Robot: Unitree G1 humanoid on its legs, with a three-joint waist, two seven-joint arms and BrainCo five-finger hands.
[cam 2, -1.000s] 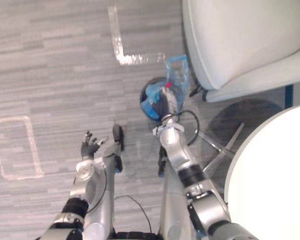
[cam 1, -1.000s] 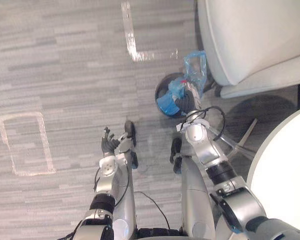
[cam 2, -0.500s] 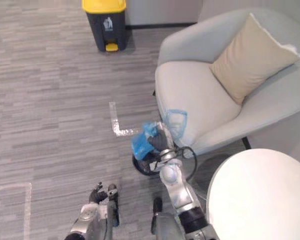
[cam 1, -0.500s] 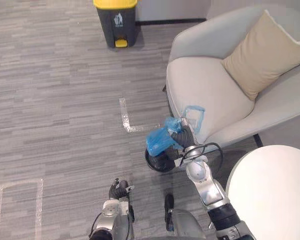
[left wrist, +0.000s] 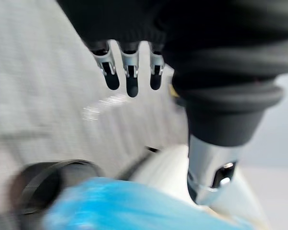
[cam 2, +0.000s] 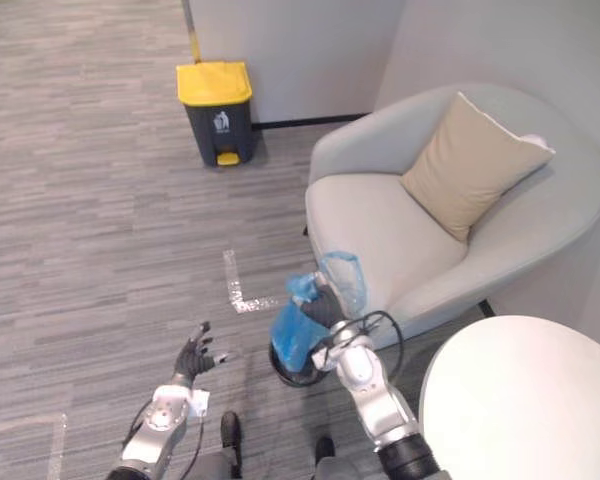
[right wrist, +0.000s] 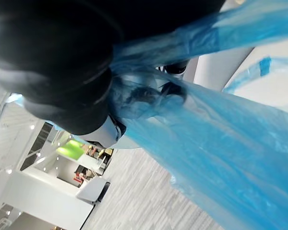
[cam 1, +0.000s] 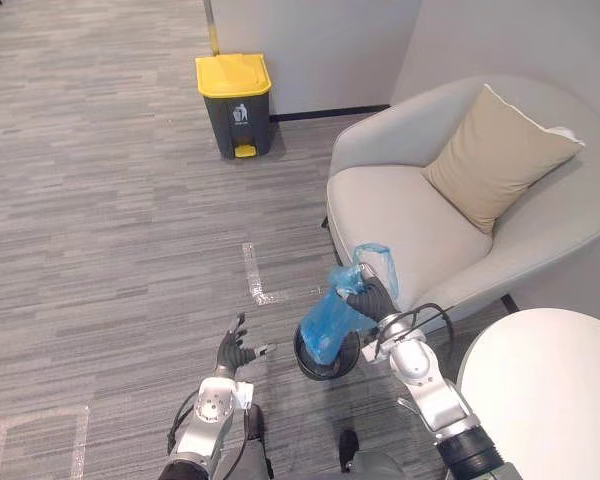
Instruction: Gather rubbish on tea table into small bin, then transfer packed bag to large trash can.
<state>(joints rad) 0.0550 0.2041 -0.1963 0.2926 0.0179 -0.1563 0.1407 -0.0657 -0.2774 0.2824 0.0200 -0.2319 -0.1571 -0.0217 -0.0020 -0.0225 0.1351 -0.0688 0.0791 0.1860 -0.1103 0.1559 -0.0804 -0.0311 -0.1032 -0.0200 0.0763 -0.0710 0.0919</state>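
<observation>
A blue plastic rubbish bag (cam 1: 329, 319) hangs from my right hand (cam 1: 372, 299), whose fingers are curled round its gathered top; a loose handle loop (cam 1: 379, 262) sticks up above the hand. The bag's lower end still dips into the small black bin (cam 1: 325, 357) on the floor beside the armchair. In the right wrist view the blue bag (right wrist: 221, 143) stretches past the hand's dark cover. My left hand (cam 1: 234, 349) is held low over the carpet to the left of the bin, fingers spread and empty. The large grey trash can with a yellow lid (cam 1: 236, 103) stands by the far wall.
A light grey armchair (cam 1: 430, 215) with a tan cushion (cam 1: 497, 157) sits right of the bin. A round white table (cam 1: 545, 385) fills the lower right. White tape marks (cam 1: 258, 277) lie on the grey carpet between me and the trash can.
The camera has tilted up, bringing the trash can and armchair into view. My right hand has lifted the blue bag upward out of the small bin. My left hand has kept its fingers spread.
</observation>
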